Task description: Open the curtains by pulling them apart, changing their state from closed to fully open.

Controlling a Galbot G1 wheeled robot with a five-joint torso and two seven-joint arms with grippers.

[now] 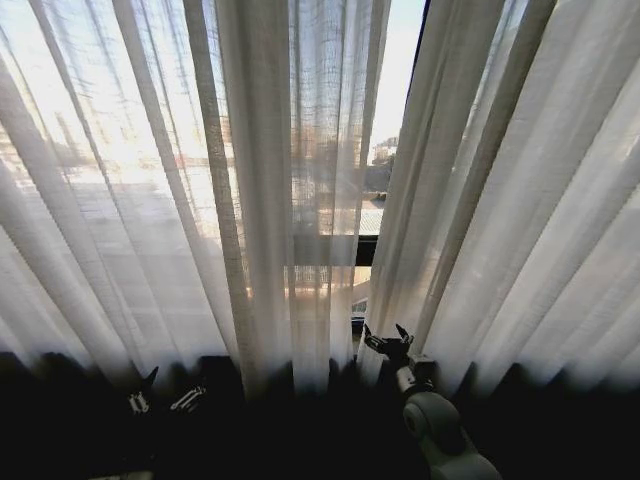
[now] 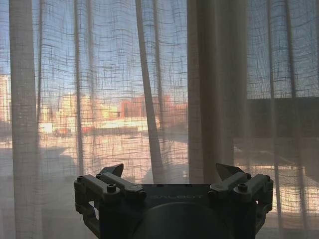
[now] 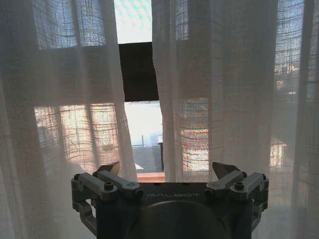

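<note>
At window: sheer white, loosely woven pleated curtains (image 1: 270,180), narrowly parted right of centre.
Right gripper (image 1: 388,340): spread open, empty, near the gap.
Left gripper (image 1: 165,392): open, low left.
Handling: likely light, soft; pinch inner edges.

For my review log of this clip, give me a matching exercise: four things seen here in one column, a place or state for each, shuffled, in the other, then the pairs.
Things:
1. left curtain
2. right curtain
3. left gripper
4. right gripper

Places or states:
A. open, low, at the inner edge of the right panel
B. hangs on the robot's left of the narrow gap
C. open, low, in front of the left panel
D. hangs on the robot's right of the gap

Pairs: 1-B, 2-D, 3-C, 4-A
</note>
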